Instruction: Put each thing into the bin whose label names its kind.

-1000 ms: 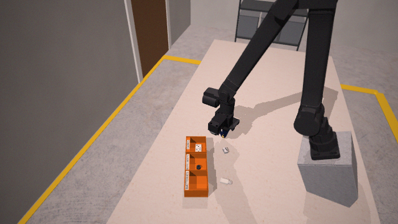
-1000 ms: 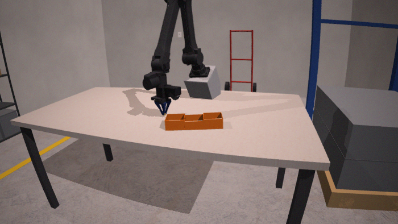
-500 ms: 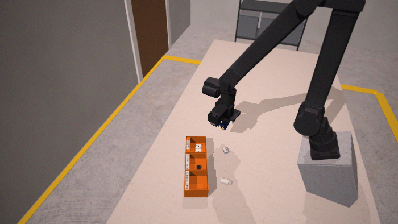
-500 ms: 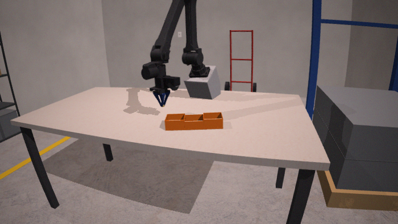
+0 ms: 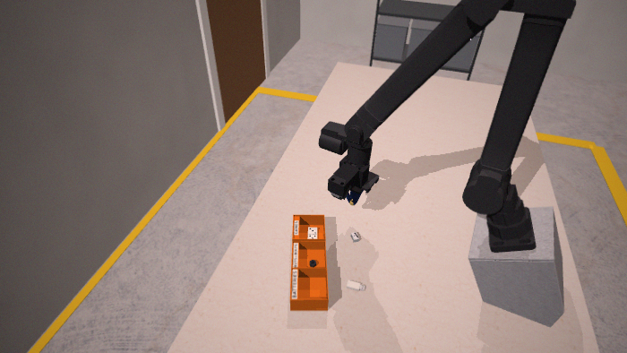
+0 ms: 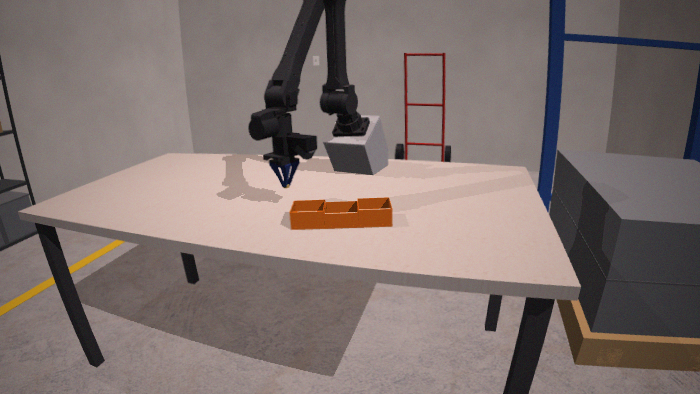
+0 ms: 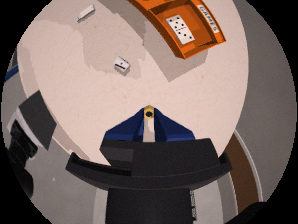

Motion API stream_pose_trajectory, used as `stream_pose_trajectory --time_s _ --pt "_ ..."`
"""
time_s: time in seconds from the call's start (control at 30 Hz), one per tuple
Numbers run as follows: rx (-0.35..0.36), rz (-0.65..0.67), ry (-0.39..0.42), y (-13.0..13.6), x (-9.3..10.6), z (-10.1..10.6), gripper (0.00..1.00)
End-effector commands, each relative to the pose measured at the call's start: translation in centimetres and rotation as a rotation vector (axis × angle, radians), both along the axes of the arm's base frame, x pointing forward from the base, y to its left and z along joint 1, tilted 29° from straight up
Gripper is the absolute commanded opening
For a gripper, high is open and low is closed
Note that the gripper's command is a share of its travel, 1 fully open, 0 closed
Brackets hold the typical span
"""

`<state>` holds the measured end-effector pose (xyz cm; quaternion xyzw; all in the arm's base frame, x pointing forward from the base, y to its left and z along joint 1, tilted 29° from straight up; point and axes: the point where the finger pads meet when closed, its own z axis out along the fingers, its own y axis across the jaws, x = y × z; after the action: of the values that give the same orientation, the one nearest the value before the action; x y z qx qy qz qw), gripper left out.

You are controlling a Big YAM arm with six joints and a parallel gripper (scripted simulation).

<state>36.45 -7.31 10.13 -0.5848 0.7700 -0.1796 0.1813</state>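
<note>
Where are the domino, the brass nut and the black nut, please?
Domino [image 5: 313, 233] [image 7: 180, 29]: top and wrist views, its dotted face.
Brass nut [image 5: 352, 202] [image 6: 287, 186] [image 7: 149, 109]: top, exterior and wrist views, its visible side.
Black nut [image 5: 313, 263]: top view, its upper side.

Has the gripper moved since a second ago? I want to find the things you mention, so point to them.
Yes. In the top view, the gripper [image 5: 352, 202] [image 6: 286, 186] [image 7: 149, 111], shut on a brass nut [image 5: 352, 202] [image 6: 287, 186] [image 7: 149, 113], has drawn farther away from the games bin [image 5: 309, 218] [image 7: 204, 52].
</note>
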Motion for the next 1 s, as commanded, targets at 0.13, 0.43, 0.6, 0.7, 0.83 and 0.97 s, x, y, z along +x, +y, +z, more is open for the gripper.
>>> stream_pose_trajectory --time_s 0.13,0.43,0.6,0.7,0.83,0.97 --pt "-0.003 0.003 -0.026 -0.1 0.6 1.1 0.11" --pt "-0.003 0.003 -0.026 -0.1 0.6 1.1 0.11" --pt "-0.006 0.004 -0.025 -0.3 0.0 1.6 0.11" --pt "-0.010 0.000 -0.051 -0.5 0.7 3.3 0.11" --pt "-0.011 0.002 -0.058 -0.5 0.9 3.5 0.11" --pt "-0.003 0.003 -0.050 1.4 1.3 3.3 0.11"
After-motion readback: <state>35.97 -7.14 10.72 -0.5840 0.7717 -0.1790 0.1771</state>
